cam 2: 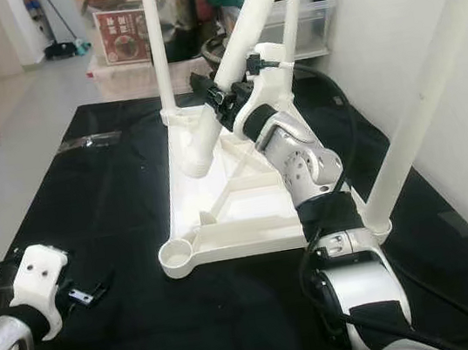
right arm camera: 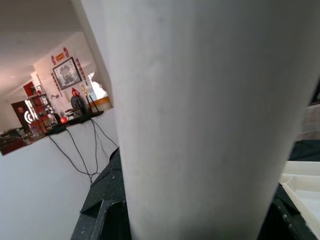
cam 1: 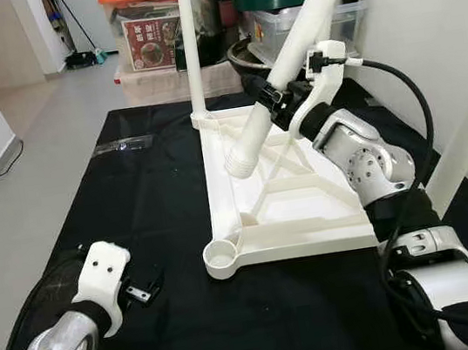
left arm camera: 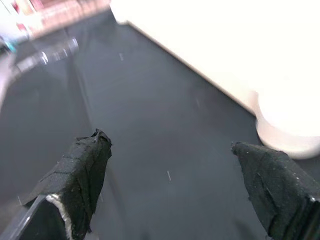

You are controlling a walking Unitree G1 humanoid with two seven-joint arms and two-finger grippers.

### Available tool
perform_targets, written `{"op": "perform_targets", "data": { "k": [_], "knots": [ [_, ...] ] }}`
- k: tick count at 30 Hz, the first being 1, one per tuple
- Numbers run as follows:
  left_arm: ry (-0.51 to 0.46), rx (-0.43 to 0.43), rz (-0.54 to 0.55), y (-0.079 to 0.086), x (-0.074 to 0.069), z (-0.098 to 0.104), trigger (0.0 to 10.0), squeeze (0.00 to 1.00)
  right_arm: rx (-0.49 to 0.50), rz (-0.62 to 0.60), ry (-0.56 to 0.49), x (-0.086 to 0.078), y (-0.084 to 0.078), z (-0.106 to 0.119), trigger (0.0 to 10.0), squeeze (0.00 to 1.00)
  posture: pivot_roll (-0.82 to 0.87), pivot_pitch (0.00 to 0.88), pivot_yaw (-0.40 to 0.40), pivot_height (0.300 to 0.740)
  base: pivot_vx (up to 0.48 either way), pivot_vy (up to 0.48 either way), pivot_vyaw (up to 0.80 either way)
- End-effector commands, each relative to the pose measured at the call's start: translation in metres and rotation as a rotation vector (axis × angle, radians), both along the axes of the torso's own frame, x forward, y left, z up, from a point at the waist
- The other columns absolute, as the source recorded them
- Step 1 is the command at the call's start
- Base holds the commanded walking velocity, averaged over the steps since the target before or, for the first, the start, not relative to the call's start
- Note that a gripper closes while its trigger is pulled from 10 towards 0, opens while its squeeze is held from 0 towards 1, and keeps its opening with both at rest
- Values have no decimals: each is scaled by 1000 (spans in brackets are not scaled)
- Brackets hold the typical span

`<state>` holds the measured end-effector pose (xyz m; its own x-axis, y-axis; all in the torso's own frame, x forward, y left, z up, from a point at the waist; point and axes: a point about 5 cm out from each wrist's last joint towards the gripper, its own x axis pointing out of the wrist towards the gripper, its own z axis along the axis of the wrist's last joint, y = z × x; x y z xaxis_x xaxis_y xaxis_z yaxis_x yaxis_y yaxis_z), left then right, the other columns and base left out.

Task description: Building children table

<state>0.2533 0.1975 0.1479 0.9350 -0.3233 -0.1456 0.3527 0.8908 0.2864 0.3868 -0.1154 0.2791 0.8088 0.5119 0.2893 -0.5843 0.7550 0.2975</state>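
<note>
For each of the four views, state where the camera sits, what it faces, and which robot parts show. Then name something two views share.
Left eye: head, facing down at the upturned table frame; both arms.
Right eye: same scene; right tool grips the loose leg.
Left wrist: along the open left tool toward the black mat.
Right wrist: against that leg.
Shared: frame's corner socket.

Silver arms, white wrists, black cables

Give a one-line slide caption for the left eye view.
Right gripper holds a white table leg tilted above the upturned tabletop.
</note>
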Motion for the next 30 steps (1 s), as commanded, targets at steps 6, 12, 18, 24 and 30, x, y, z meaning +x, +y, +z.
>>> {"op": "perform_targets", "data": {
  "k": [6, 12, 18, 24, 30],
  "knots": [
    [-80, 23, -16, -13, 11, 3, 10000, 0, 0, 30, -6, -7, 24, -3, 0, 0, 108, 0, -21, 740, 0, 0, 0],
    [-118, 21, -36, -24, 24, 8, 10000, 0, -10, 118, 0, -21, 52, -10, 0, 0, 103, 0, -21, 740, 0, 0, 0],
    [-173, 15, -59, -39, 43, 15, 10000, 0, -24, 307, -23, -49, 95, -18, 0, 0, 96, 0, -16, 740, 0, 0, 0],
    [-193, -24, -56, -51, 57, 19, 10000, 0, -32, 378, -40, -62, 112, -20, 0, 0, 91, 0, -16, 740, 0, 0, 0],
    [-191, -52, -71, -61, 62, 17, 10000, 0, -40, 398, -47, -68, 117, -21, 0, 0, 82, 0, -7, 740, 0, 0, 0]
  ]
}}
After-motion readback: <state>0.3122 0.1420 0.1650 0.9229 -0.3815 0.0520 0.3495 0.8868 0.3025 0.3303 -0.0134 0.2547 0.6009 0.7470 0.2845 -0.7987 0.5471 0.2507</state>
